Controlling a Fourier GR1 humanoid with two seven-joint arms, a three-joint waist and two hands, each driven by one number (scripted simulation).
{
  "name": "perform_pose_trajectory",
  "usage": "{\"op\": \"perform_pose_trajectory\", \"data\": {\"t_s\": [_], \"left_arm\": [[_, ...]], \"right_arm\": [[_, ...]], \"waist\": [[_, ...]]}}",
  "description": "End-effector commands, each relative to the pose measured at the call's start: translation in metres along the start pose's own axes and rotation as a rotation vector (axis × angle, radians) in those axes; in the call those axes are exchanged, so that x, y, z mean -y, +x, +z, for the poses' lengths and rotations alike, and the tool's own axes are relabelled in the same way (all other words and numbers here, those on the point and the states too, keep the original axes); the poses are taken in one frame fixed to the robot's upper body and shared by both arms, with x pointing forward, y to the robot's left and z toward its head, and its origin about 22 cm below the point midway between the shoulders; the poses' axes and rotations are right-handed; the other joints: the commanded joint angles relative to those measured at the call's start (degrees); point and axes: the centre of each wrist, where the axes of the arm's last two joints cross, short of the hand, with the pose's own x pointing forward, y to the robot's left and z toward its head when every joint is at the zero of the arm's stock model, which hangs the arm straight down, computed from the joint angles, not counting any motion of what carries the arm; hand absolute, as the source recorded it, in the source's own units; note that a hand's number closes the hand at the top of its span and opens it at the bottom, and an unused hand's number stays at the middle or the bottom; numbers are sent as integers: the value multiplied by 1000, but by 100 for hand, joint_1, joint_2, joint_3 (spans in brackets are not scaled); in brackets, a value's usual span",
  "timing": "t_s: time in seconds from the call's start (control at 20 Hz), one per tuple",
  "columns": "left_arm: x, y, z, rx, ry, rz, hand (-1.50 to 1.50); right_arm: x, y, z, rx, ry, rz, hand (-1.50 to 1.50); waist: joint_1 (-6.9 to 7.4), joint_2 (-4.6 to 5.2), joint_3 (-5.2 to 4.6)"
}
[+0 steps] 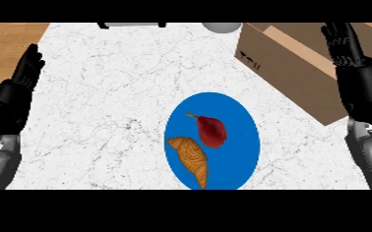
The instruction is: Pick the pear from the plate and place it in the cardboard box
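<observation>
Pear (212,130) lies on the blue plate (240,113); left robot hand (22,86) and right robot hand (347,54) straight-fingered, holding nothing.

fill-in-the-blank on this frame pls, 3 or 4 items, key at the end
1. The pear lies on a plate coloured ____.
2. The orange pastry beside the pear lies on the same ____.
3. The cardboard box sits toward the robot's ____ side.
4. The left hand and right hand hold ____.

Missing words: blue; plate; right; nothing
</observation>
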Motion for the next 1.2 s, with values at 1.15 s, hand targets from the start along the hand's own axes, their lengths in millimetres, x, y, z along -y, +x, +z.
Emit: {"op": "perform_pose_trajectory", "data": {"t_s": [1.15], "left_arm": [[20, -18, 45, -257, -134, 399, 0]], "right_arm": [[-35, 53, -61, 205, 896, 371, -150]], "waist": [[100, 123, -190]]}}
